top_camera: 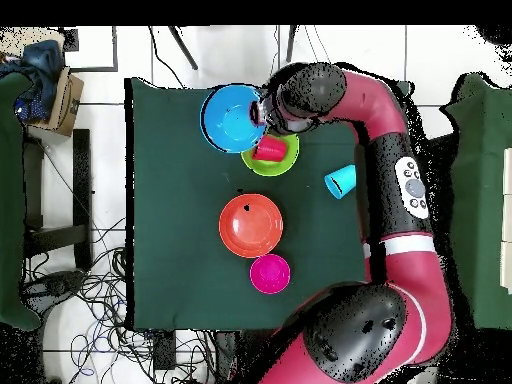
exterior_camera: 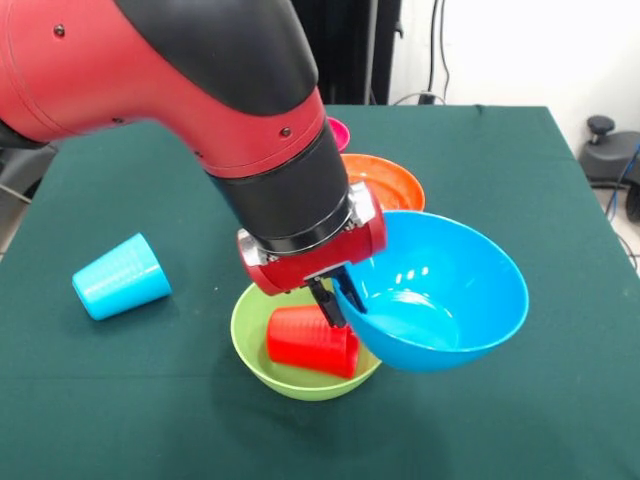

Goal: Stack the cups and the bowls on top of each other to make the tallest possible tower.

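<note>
My gripper [exterior_camera: 338,298] is shut on the rim of the blue bowl [exterior_camera: 440,295], which hangs tilted above the table, its left edge overlapping the lime green bowl [exterior_camera: 252,340]. A red cup [exterior_camera: 310,342] lies on its side inside the green bowl. From overhead the blue bowl [top_camera: 228,117] sits left of the green bowl [top_camera: 280,165] with the red cup [top_camera: 269,149] in it, and my gripper [top_camera: 260,110] is at the blue bowl's right rim. A light blue cup [exterior_camera: 120,277] lies on its side at the left.
An orange bowl [exterior_camera: 390,180] stands behind the blue one, and a pink bowl [exterior_camera: 340,130] peeks out beyond my arm. Overhead, the orange bowl [top_camera: 250,225] and pink bowl [top_camera: 270,273] lie mid-table, and the light blue cup [top_camera: 340,181] is near my arm.
</note>
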Robot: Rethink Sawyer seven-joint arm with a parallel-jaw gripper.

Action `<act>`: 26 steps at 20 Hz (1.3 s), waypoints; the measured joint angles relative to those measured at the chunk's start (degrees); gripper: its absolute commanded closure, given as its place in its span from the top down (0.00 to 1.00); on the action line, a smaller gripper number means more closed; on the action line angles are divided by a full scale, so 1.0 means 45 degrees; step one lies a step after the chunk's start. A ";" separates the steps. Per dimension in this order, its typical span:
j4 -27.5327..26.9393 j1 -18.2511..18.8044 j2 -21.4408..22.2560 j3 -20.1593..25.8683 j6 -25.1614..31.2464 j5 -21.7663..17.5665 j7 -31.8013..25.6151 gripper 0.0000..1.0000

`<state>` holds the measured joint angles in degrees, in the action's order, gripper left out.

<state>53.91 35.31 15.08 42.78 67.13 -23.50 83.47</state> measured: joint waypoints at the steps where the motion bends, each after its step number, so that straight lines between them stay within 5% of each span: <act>1: 0.0024 0.0026 -0.0004 -0.0002 0.0000 -0.0013 0.0000 0.00; 26: 0.0459 0.0068 -0.0146 -0.0012 -0.0001 -0.0816 -0.0021 0.00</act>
<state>55.97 35.62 14.42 42.73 67.12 -27.17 83.37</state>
